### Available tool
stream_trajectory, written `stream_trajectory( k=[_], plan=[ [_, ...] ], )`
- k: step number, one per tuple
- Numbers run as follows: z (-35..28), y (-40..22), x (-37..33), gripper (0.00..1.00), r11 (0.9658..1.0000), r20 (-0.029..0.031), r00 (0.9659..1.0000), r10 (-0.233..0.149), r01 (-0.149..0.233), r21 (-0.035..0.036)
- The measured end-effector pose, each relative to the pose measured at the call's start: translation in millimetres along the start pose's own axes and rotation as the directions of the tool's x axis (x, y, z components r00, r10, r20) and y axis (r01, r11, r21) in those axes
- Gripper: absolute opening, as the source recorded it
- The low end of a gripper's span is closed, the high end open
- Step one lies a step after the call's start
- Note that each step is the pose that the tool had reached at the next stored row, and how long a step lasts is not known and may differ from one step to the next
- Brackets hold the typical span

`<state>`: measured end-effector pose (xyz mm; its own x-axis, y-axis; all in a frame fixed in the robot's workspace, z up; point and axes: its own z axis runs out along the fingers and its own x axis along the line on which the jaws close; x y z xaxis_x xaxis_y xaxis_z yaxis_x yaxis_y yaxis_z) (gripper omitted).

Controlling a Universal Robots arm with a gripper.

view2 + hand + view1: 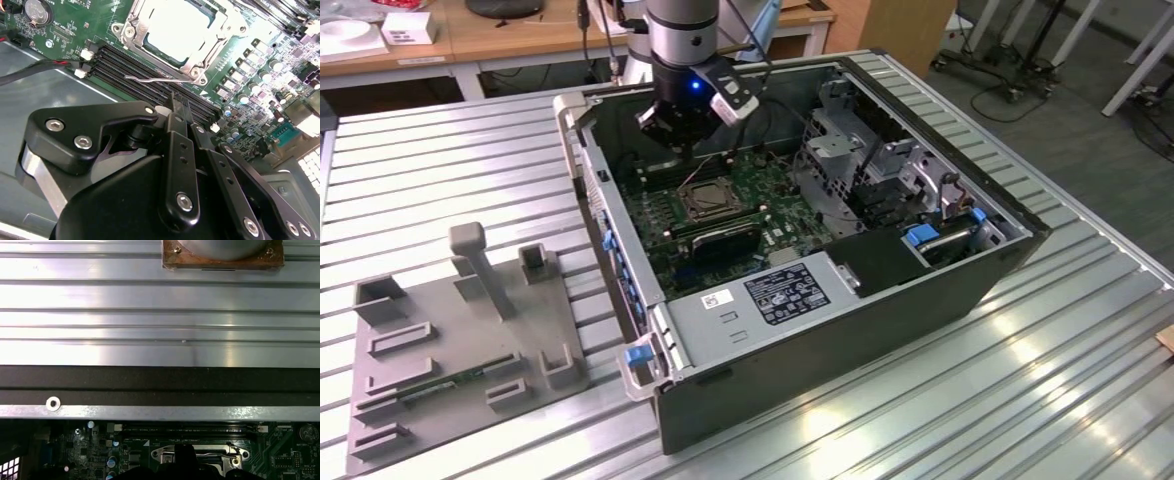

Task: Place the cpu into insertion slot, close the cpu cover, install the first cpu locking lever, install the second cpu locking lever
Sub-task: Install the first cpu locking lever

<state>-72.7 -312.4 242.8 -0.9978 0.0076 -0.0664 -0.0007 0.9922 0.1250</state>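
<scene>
The cpu (pixel 176 29) lies in the motherboard's socket (pixel 710 199) with its pale face up. Over its edges lies the cpu cover (pixel 218 37), a silvery frame that looks flat. A thin wire locking lever (pixel 150 78) sticks up from the socket's corner, angled away over the memory slots. My gripper (pixel 179 103) hovers beside that lever, over the black memory slots (pixel 125 75), with its black fingers pressed together and nothing between them. In the exterior view the gripper (pixel 675 132) hangs inside the open case, just behind the socket. The first wrist view shows the socket (pixel 200 454) with the gripper's dark tip (pixel 185 456) in front of it.
The open computer case (pixel 881 300) lies on a slatted metal table (pixel 440 160). A drive cage and cables (pixel 867 165) stand at the exterior view's right of the board. A grey box with a white label (pixel 781 290) sits in front. A grey fixture plate (pixel 454 340) lies at the exterior view's left.
</scene>
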Motion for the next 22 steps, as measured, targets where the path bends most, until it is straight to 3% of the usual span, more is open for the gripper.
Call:
stream_trajectory(
  k=[22],
  plan=[
    [5.6, -0.7, -4.3, 0.11, 0.9999, 0.002, 0.9999, 0.016, -0.016, -0.0006]
  ],
)
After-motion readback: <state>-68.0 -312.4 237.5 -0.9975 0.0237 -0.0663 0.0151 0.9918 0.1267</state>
